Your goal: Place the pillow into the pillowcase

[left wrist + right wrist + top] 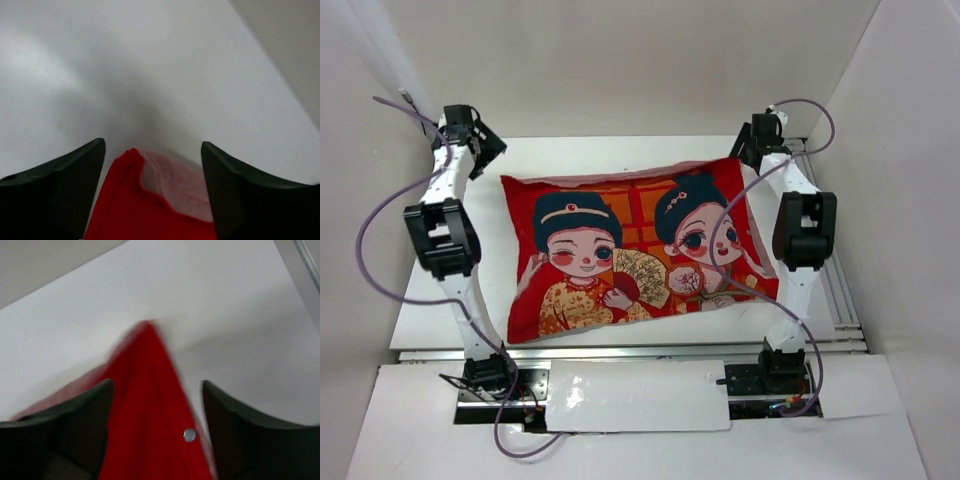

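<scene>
Item: pillowcase (635, 250), red face up, centre of your top view, on table (620, 155).
Left gripper (153, 145): fingers apart, straddling its upper-left corner.
Right gripper (157, 383): fingers spread, upper-right corner between them; blurred stud (189, 435), perhaps a snap.

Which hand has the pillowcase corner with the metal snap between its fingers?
The right hand: a silver snap sits on the red pillowcase there. The left hand shows only a red corner with pink cloth, no snap.
</scene>
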Controlling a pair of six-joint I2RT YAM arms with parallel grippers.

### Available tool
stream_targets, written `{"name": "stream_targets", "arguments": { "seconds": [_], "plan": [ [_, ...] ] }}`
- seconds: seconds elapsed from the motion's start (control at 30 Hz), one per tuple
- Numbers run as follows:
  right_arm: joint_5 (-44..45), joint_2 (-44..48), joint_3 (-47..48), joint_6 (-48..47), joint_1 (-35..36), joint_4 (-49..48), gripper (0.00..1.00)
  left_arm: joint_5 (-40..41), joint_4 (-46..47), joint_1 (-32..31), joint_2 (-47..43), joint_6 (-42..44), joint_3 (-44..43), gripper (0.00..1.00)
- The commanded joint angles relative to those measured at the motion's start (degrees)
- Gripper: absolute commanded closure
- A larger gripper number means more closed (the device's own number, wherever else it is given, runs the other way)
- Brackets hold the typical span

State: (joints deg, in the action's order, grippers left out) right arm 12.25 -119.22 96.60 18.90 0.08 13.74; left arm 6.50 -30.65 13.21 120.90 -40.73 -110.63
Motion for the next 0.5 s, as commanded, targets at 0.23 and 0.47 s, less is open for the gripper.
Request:
{"name": "stream_targets", "arguments": {
  "seconds": [0.23,0.47],
  "plan": [
    [-3.5,-3.9,17.9,-0.1,-1.7,2.9,0.00,-0.8,-1.4,0.2,0.2,0.7,-8.7,0.01],
    [-4.2,15.0,-0.8,-0.8,-1.7,4.9,0.00,2.6,-6.4,-1.3,-12.0,1.9,2.1,0.01]
  ]
}}
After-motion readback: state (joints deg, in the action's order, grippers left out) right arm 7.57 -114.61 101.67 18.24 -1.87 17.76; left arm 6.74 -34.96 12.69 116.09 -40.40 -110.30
